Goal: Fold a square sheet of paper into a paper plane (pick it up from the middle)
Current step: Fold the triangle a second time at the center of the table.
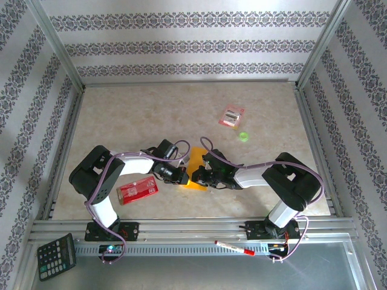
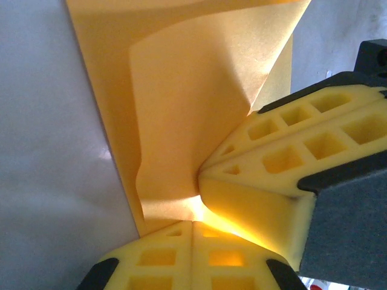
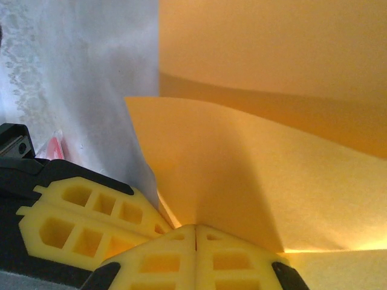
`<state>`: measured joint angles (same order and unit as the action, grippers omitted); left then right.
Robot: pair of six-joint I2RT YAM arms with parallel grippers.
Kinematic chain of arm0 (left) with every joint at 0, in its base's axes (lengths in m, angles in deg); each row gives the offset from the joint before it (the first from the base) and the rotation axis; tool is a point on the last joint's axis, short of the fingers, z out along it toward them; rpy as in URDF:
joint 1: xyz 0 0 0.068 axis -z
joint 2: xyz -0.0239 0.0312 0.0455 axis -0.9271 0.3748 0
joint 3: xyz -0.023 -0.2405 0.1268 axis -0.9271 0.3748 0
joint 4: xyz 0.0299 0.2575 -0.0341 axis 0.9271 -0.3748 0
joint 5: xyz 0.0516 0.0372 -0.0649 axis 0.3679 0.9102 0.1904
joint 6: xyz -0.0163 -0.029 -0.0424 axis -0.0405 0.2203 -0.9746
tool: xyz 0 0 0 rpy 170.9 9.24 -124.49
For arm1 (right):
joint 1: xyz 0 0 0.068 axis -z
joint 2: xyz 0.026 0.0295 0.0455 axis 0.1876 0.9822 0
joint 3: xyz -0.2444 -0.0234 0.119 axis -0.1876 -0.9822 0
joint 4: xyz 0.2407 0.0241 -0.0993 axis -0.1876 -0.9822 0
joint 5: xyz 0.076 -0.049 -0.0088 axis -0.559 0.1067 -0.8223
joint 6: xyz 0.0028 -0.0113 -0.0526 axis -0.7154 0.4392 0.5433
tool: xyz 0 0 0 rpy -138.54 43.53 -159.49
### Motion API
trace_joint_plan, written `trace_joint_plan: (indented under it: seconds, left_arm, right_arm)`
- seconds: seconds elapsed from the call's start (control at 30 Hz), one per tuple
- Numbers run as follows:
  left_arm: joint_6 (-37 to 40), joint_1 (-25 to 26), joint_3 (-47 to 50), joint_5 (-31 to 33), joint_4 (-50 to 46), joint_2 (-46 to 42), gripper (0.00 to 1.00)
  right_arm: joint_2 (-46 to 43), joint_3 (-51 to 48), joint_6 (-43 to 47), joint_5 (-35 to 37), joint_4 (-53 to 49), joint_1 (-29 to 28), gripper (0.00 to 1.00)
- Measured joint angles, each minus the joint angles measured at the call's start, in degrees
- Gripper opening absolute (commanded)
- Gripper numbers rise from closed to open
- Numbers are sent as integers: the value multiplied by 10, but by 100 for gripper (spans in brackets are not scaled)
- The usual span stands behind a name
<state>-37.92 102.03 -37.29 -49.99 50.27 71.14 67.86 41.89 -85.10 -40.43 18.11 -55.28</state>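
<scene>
Left end effector (image 2: 193, 225) and right end effector (image 3: 195, 229) pinch the 6 o'clock end of the light, probably crease-prone square sheet of paper (image 1: 195, 171).

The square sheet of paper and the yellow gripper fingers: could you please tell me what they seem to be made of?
The square sheet of paper: thin matte orange-yellow paper; it bends in soft curves and light seems to glow through it. The fingers of the left gripper: likely soft matte yellow foam or rubber, moulded with hollow cells.
</scene>
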Motion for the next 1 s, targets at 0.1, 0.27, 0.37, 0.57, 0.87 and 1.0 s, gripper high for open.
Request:
trace_joint_plan:
  seconds: [0.1, 0.27, 0.37, 0.57, 0.87, 1.0]
  left_arm:
    - [0, 0, 0, 1, 0, 0, 0]
    - [-2, 0, 1, 2, 0, 0, 0]
    - [-3, 0, 1, 2, 0, 0, 0]
    - [-5, 0, 1, 2, 0, 0, 0]
    - [-5, 0, 1, 2, 0, 0, 0]
    - [-5, 0, 1, 2, 0, 0, 0]
  right_arm:
    - [0, 2, -5, 2, -5, 2, 0]
    - [-2, 4, -11, -1, -18, 14, 0]
    - [-9, 4, -10, -2, -34, 32, 0]
    - [-20, 4, 8, -6, -62, 75, 0]
    - [-21, 5, 48, -36, -83, 128, 0]
    - [-24, 7, 67, -45, -96, 161, 0]
